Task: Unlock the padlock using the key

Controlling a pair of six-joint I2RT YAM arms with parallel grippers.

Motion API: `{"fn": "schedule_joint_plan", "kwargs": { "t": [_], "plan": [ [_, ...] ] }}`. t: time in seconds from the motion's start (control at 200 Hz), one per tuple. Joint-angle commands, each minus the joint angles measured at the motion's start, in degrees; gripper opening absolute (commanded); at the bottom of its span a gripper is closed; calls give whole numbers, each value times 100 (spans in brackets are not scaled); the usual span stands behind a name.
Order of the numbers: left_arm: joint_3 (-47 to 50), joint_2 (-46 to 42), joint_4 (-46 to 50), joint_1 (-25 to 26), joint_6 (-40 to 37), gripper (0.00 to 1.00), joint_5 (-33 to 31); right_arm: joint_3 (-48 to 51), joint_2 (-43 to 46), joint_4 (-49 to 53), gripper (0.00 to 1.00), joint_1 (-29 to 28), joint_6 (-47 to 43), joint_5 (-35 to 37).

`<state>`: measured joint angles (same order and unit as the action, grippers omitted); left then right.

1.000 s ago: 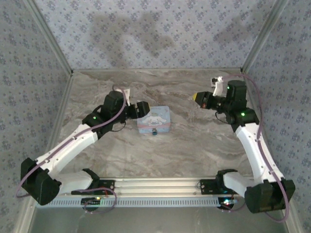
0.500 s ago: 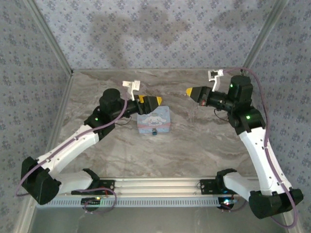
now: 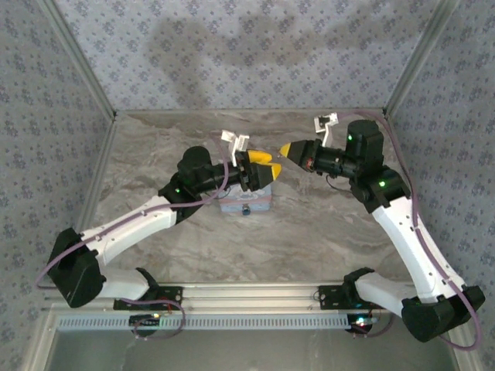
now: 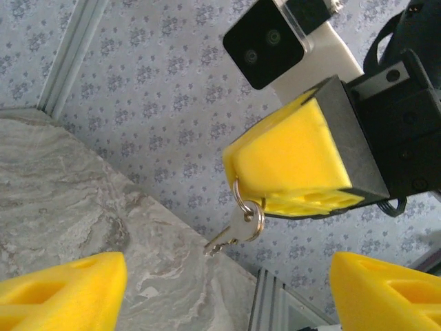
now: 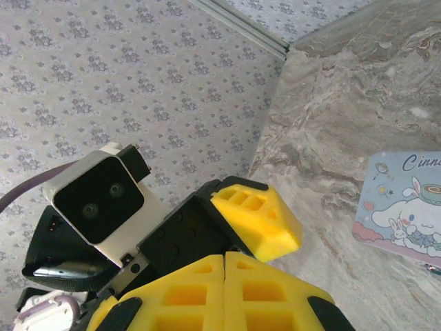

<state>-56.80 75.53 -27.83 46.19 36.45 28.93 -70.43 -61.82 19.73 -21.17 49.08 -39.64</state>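
My right gripper [image 3: 284, 149] is shut on the ring of the key [image 4: 238, 231]. The small silvery key dangles below its yellow tips [image 4: 289, 165] in the left wrist view. My left gripper [image 3: 271, 166] is open and empty, raised above the blue cartoon tin [image 3: 249, 202], its tips close to the right gripper's. The key hangs beyond the gap between the left fingers [image 4: 65, 289], apart from both. The padlock [image 3: 244, 209] is a tiny dark piece at the tin's near edge. In the right wrist view my shut right gripper [image 5: 225, 265] faces one left finger [image 5: 258, 217].
The tin [image 5: 406, 207] lies on the marble tabletop [image 3: 309, 224], a little left of centre. Patterned walls with metal corner posts [image 3: 410, 66] close in the back and both sides. A metal rail [image 3: 255, 294] carries the arm bases along the near edge.
The left gripper lifted from beside the tin and swung right, up over it. The right gripper moved left to meet it, staying shut with the key.
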Motion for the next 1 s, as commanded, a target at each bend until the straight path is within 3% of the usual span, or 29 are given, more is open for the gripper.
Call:
{"fn": "schedule_joint_plan", "kwargs": {
  "t": [0.0, 0.095, 0.26, 0.999],
  "plan": [
    [-374, 36, -402, 50, -120, 72, 269, 21, 50, -238, 0, -61, 310, -17],
    [-489, 83, -348, 64, -120, 68, 321, 3, 32, -238, 0, -83, 321, -25],
    [-754, 179, -61, 66, -192, 49, 502, 25, 19, -239, 0, -98, 324, -18],
    [-755, 130, 421, 87, -346, 4, 502, 47, 153, -282, 0, -19, 383, -44]
  ]
}}
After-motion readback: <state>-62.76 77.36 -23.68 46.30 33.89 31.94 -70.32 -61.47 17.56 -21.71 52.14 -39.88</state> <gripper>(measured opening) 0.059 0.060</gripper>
